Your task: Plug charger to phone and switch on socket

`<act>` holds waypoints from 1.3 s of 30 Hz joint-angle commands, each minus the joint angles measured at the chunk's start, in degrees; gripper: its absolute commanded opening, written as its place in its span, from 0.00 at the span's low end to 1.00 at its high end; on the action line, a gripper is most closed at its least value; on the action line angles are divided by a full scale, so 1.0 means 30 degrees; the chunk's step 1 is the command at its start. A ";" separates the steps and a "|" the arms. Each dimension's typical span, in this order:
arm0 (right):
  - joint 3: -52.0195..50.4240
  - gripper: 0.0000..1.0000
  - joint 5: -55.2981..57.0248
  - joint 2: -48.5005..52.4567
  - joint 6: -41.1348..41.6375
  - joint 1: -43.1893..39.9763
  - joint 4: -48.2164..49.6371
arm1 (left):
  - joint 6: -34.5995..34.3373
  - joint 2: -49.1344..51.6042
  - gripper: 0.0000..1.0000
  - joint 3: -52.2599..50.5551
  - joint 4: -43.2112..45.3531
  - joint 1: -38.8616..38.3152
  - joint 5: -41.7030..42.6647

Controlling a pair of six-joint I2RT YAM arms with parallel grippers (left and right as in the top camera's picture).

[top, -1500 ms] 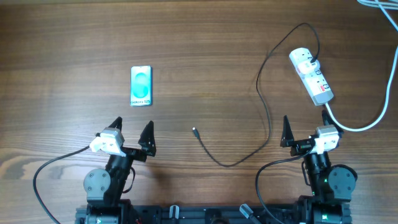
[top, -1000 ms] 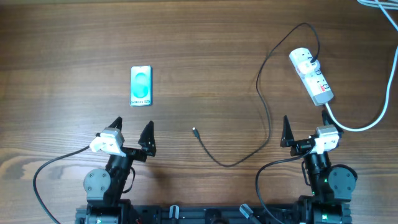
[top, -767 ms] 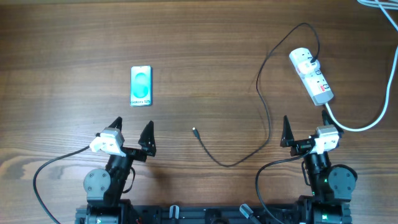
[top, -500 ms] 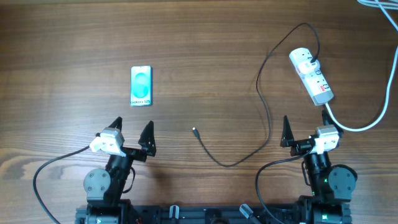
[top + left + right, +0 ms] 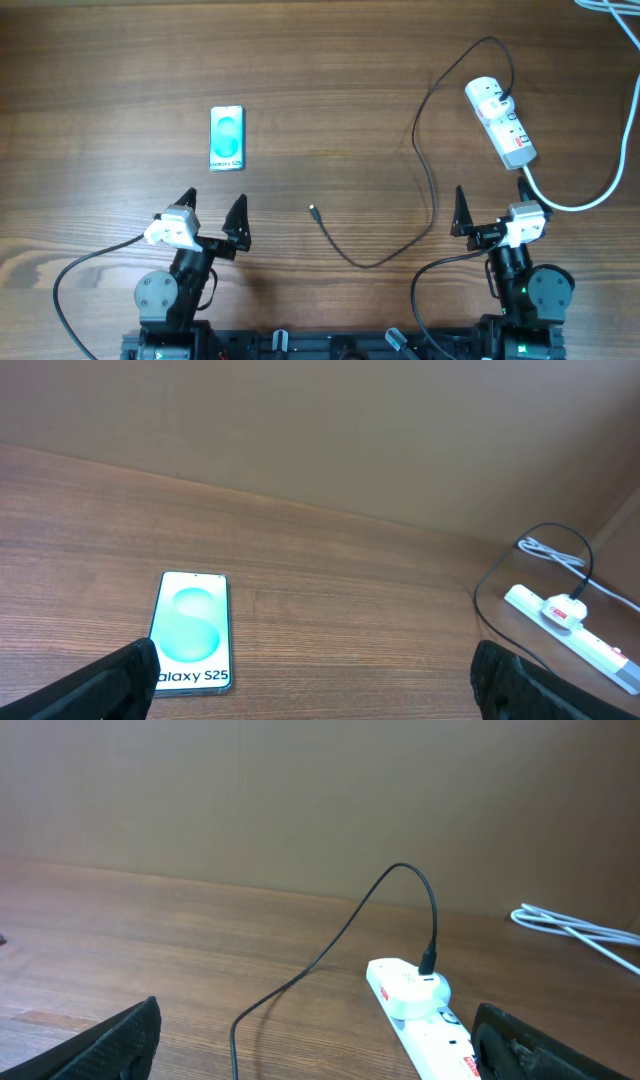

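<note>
Left gripper (image 5: pixel 212 205) and right gripper (image 5: pixel 491 202) both gape wide, holding nothing. The charger (image 5: pixel 431 200) probably comes first. Its loose tip (image 5: pixel 313 210) lies between them, nearer the left; pinch just behind the connector, fingers across the cable. The phone (image 5: pixel 227 138) lies straight ahead of the left gripper, the socket (image 5: pixel 501 122) ahead of the right. All three views show the adapter (image 5: pixel 408 990) seated; only overhead shows the tip.

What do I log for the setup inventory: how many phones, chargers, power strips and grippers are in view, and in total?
Phone: 1
Charger: 1
Power strip: 1
Grippers: 2, the left gripper and the right gripper, both open
Total: 5
</note>
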 commanded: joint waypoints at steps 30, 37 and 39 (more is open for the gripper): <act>-0.0051 1.00 -0.0240 0.0007 0.0211 -0.0036 0.0066 | -0.0124 0.0044 1.00 0.0634 -0.1027 -0.0095 -0.0474; -0.0051 1.00 -0.0240 0.0007 0.0211 -0.0044 0.0066 | -0.0328 0.2317 1.00 0.8371 -0.6892 -0.0087 -0.0459; -0.0051 1.00 -0.0240 0.0007 0.0204 -0.0044 0.0066 | -0.0313 0.5399 1.00 1.1839 -0.8429 -0.0087 -0.0459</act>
